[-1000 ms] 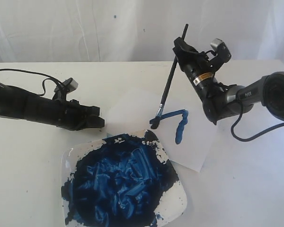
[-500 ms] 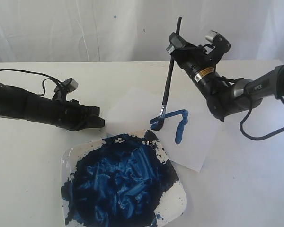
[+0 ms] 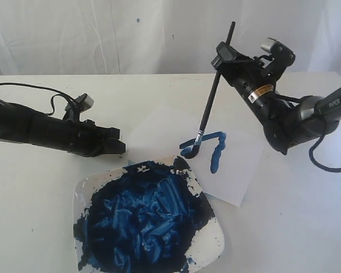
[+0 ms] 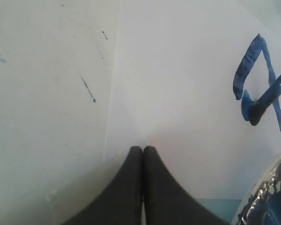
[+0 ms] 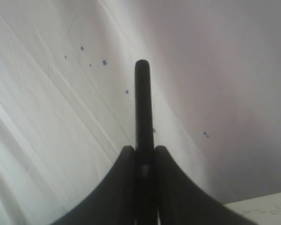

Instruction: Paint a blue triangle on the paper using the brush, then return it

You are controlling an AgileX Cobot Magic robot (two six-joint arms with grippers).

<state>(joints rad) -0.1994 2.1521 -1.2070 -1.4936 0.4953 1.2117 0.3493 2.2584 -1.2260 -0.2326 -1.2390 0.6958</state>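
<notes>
The brush stands steeply over the paper, its blue bristles touching the sheet at the left end of the strokes. My right gripper is shut on the brush's black handle near its upper end. Two sides of the blue triangle show as thick wobbly strokes, also seen from the left wrist as the blue triangle with the brush tip on it. My left gripper lies low on the table, shut and empty, its fingertips at the paper's edge.
A white square plate heaped with dark-blue paint sits at the front, overlapping the paper's near corner. Its rim appears beside my left gripper. A white cloth backdrop hangs behind the table. A cable trails from each arm.
My right gripper has swung rightward, tilting the brush's top to the right. The bristles have shifted only slightly at the left end of the stroke. The left arm has not moved.
</notes>
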